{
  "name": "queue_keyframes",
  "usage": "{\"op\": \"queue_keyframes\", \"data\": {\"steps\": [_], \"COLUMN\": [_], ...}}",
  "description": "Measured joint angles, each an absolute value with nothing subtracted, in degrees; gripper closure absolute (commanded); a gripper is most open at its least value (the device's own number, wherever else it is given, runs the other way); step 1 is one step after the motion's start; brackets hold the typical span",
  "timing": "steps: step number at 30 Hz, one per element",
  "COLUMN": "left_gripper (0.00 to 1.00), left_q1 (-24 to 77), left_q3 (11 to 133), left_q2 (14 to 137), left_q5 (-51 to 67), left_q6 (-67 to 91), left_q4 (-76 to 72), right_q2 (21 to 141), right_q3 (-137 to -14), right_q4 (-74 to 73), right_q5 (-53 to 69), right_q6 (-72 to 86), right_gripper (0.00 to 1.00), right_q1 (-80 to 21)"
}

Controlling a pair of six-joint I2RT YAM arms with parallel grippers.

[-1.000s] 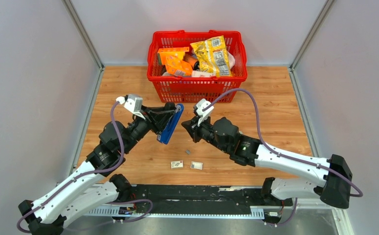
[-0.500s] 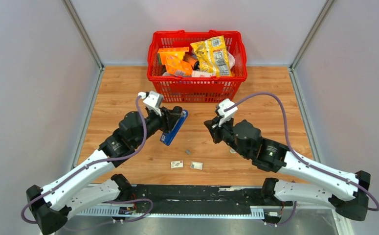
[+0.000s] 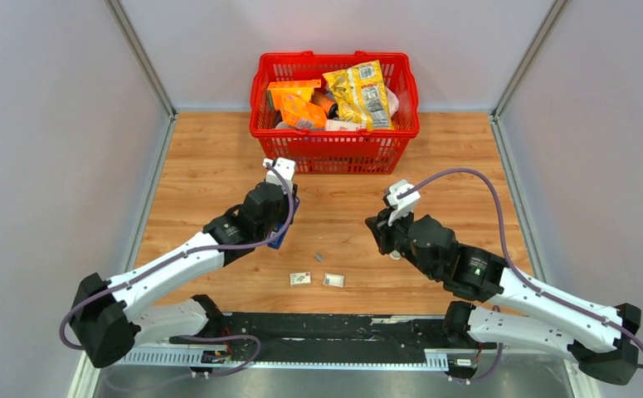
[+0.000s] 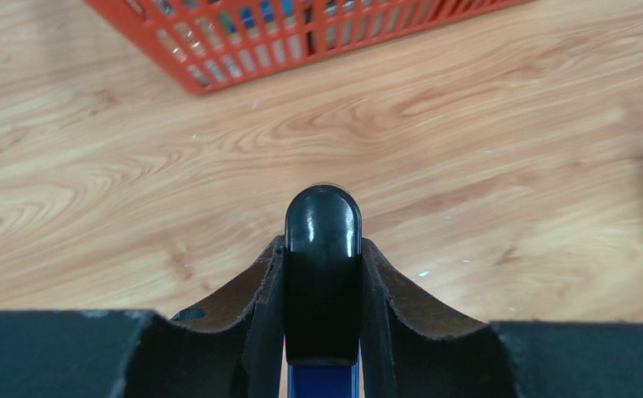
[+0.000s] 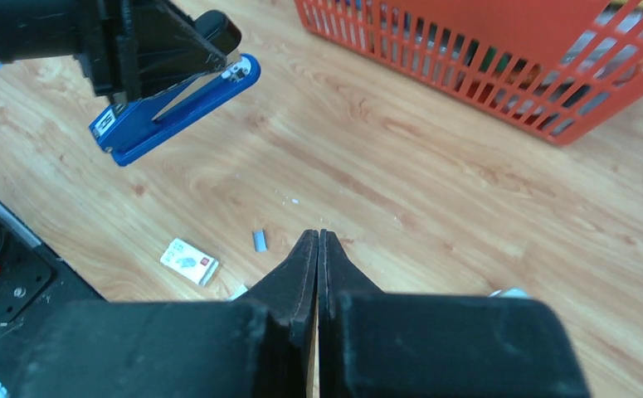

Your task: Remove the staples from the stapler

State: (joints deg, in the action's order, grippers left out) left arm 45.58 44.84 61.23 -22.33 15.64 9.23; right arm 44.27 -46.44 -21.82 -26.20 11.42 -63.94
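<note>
Clamping the stapler (image 5: 160,124) across its black top end, my left gripper (image 4: 322,282) has a finger pressed on each flank. It carries the stapler tilted, seemingly clear of the table (image 5: 434,191), in the upper left of the right wrist view. I judge it light and rigid, but the shell is glossy and could slip or twist in a pinch. The flat sides where I hold it now look the safest place to grip. A short strip of staples (image 5: 259,240) lies loose on the table near that view's middle, tiny and thin, likely hard to pinch. My right gripper (image 5: 318,249), fingers pressed together on nothing, hangs above it. My left wrist view shows only the rounded black end between my fingers; the right wrist view alone shows the long blue body. From overhead my left wrist hides nearly all of it.
</note>
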Motion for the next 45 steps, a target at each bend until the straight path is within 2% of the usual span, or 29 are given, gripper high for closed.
{"op": "queue_keyframes", "data": {"steps": [6, 13, 20, 24, 27, 30, 35, 45], "left_gripper": [1.0, 1.0, 0.98, 0.92, 0.8, 0.73, 0.69, 0.61], "left_q1": [43.09, 37.1, 35.86, 35.51, 35.42, 35.42, 35.42, 35.38], "left_q3": [43.09, 38.06, 35.75, 34.37, 33.76, 32.67, 30.98, 29.69], "left_q2": [67.81, 72.51, 76.05, 76.82, 77.34, 77.65, 77.73, 79.29], "left_q5": [-26.04, -25.61, -25.45, -24.95, -24.62, -24.29, -24.01, -23.2], "left_q6": [15.62, 16.97, 18.46, 19.64, 20.4, 21.06, 21.8, 22.81], "left_q4": [7.62, 2.28, -3.09, -5.58, -6.63, -8.14, -9.61, -13.67], "right_q2": [45.6, 46.26, 45.98, 45.98, 46.0, 46.04, 46.48, 47.18], "right_q3": [-44.82, -44.01, -43.0, -43.0, -43.0, -43.0, -43.0, -43.0], "right_q4": [-22.28, -23.31, -23.79, -24.14, -24.18, -24.18, -24.21, -24.64], "right_q5": [-24.8, -24.8, -24.69, -24.71, -24.71, -24.71, -24.58, -24.56], "right_q6": [13.89, 15.35, 15.94, 16.08, 16.1, 16.27, 16.75, 17.82], "right_gripper": [1.0, 1.0, 1.0, 0.99, 0.99, 0.99, 0.99, 0.88], "right_q1": [-63.94, -63.94, -63.94, -63.94, -63.94, -63.94, -63.94, -63.94]}}
